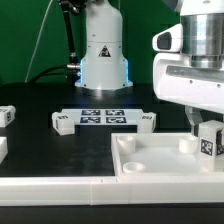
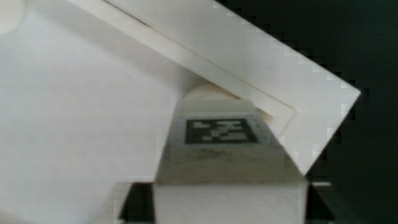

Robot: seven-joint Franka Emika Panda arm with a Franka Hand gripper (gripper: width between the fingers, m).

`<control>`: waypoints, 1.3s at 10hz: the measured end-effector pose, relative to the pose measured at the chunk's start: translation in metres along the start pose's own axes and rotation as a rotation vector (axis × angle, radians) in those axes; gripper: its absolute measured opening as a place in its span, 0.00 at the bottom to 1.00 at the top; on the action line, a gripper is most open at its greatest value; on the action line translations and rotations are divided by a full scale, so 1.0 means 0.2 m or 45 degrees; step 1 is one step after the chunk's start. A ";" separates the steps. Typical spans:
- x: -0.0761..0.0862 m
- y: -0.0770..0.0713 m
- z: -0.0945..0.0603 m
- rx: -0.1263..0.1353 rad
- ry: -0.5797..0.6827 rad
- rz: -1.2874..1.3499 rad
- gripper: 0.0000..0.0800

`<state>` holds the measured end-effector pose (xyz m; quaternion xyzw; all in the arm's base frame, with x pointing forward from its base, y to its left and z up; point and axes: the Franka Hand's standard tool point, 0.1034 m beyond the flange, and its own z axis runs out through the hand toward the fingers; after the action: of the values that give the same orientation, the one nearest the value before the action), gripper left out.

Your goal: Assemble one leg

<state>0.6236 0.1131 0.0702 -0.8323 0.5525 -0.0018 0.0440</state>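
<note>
My gripper (image 1: 208, 128) is shut on a leg (image 1: 209, 138), a small white block with a black-and-white tag, and holds it upright over the right part of the large white tray-like panel (image 1: 150, 162). In the wrist view the leg (image 2: 222, 140) fills the space between my fingers (image 2: 143, 200), its tag facing the camera, its far end at the panel's raised corner rim (image 2: 267, 75). A round socket post (image 1: 186, 143) stands just beside the leg.
The marker board (image 1: 100, 117) lies in the middle of the black table. Loose white legs sit at its ends (image 1: 63, 122) (image 1: 147, 122) and at the exterior view's left edge (image 1: 7, 114). The robot base (image 1: 103, 50) stands behind.
</note>
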 end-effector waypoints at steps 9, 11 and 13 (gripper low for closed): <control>-0.03 -0.01 0.00 0.017 -0.018 1.045 0.36; -0.02 0.00 0.00 0.018 -0.031 1.036 0.36; -0.01 0.00 0.00 0.018 -0.046 1.067 0.36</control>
<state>0.6218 0.1149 0.0709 -0.5351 0.8425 0.0270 0.0561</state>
